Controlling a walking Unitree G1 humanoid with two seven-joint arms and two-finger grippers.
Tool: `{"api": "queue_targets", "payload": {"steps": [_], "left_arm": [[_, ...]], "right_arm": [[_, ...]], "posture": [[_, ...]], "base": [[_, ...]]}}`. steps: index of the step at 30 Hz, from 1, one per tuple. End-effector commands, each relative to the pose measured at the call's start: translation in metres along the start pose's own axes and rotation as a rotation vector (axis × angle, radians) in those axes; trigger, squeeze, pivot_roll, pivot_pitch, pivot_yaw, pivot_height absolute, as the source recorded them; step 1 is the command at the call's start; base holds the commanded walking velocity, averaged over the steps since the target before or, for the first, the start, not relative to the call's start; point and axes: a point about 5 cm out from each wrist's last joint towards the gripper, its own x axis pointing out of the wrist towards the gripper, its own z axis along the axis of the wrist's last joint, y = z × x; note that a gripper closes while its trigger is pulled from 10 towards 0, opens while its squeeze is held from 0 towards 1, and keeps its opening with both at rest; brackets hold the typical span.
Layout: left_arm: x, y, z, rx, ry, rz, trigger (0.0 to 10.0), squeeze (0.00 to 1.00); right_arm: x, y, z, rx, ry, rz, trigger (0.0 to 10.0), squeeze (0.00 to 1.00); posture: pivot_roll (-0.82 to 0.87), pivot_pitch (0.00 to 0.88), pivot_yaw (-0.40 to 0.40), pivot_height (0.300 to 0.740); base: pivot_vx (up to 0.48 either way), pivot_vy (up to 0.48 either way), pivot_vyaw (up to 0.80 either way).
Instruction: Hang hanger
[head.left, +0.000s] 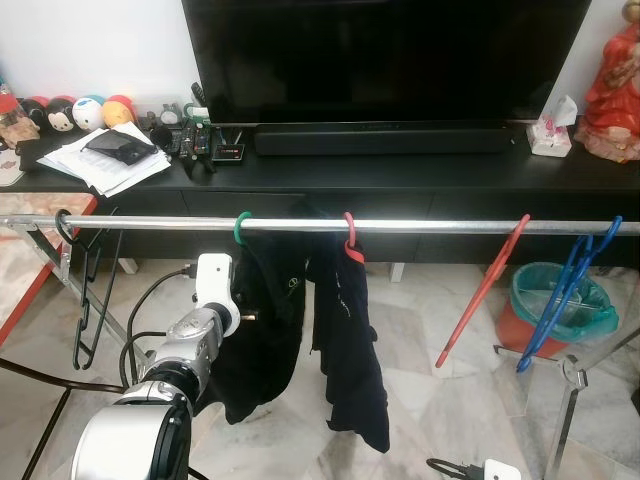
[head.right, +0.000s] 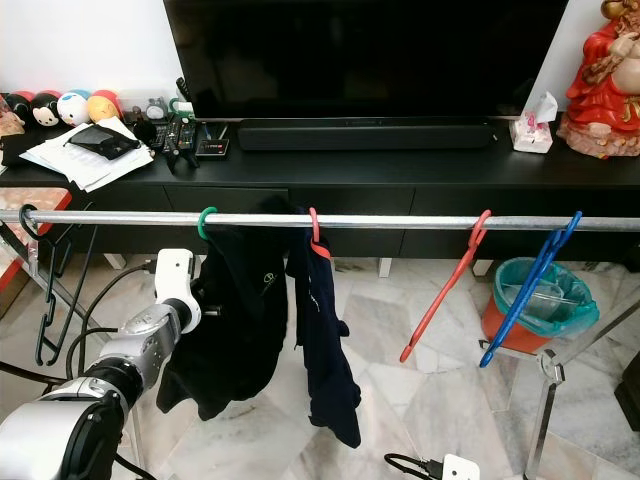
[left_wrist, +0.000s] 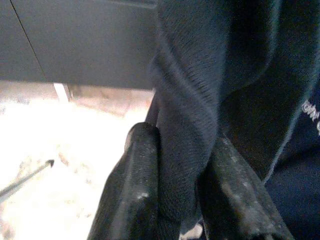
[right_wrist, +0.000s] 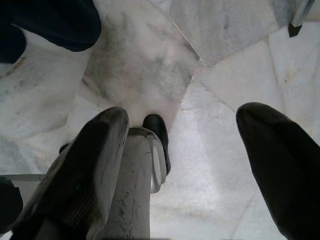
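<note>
Closest to me, the left pincer (left_wrist: 182, 195) pinches a fold of the dark garment (head.left: 262, 330) between its two black fingers (left_wrist: 132, 190), at the cloth's left edge below the rail. The right pincer (right_wrist: 185, 165) hangs low over the marble floor (right_wrist: 150, 60), fingers spread apart and holding nothing.

The garment's green hanger (head.left: 241, 227) is hooked over the metal rail (head.left: 420, 226). Just beside it, a red-hooked hanger (head.left: 351, 240) carries a second dark garment (head.left: 350, 350), the two cloths touching. Further right hang a bare red hanger (head.left: 485, 290) and a bare blue hanger (head.left: 565, 295), with open rail between them and the clothes. A black hanger (head.left: 88, 290) dangles at the rail's left end.

Behind stands the black bench (head.left: 400, 170) with the television (head.left: 390, 60).
</note>
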Motion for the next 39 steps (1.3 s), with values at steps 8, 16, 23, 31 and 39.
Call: {"api": "queue_targets", "payload": {"steps": [8, 16, 23, 31, 39], "left_arm": [[-0.016, 0.031, 0.022, -0.031, -0.223, 0.079, 0.0, 0.00], [-0.034, 0.026, 0.027, 0.044, -0.351, 0.023, 10.0, 0.00], [-0.052, 0.017, 0.023, 0.125, -0.401, -0.014, 10.0, 0.00], [-0.066, 0.013, 0.023, 0.183, -0.405, -0.013, 10.0, 0.00], [-0.087, 0.020, -0.014, 0.204, -0.296, 0.013, 10.0, 0.00]], "right_arm": [[-0.001, 0.001, -0.003, 0.007, 0.008, -0.002, 10.0, 0.00], [0.000, 0.003, -0.004, 0.002, 0.011, 0.002, 10.0, 0.00], [-0.001, 0.003, -0.006, -0.003, 0.014, 0.005, 10.0, 0.00], [-0.002, 0.003, -0.012, -0.003, 0.019, 0.005, 10.0, 0.00], [-0.002, 0.003, -0.010, -0.004, 0.018, 0.006, 10.0, 0.00]], "posture": [[0.02, 0.000, 0.037, 0.740], [0.02, 0.000, 0.039, 0.740], [0.03, 0.000, 0.036, 0.740], [0.04, 0.000, 0.036, 0.740], [0.04, 0.000, 0.037, 0.740]], "base": [[0.000, 0.000, 0.00], [0.000, 0.000, 0.00], [0.000, 0.000, 0.00], [0.000, 0.000, 0.00], [0.000, 0.000, 0.00]]}}
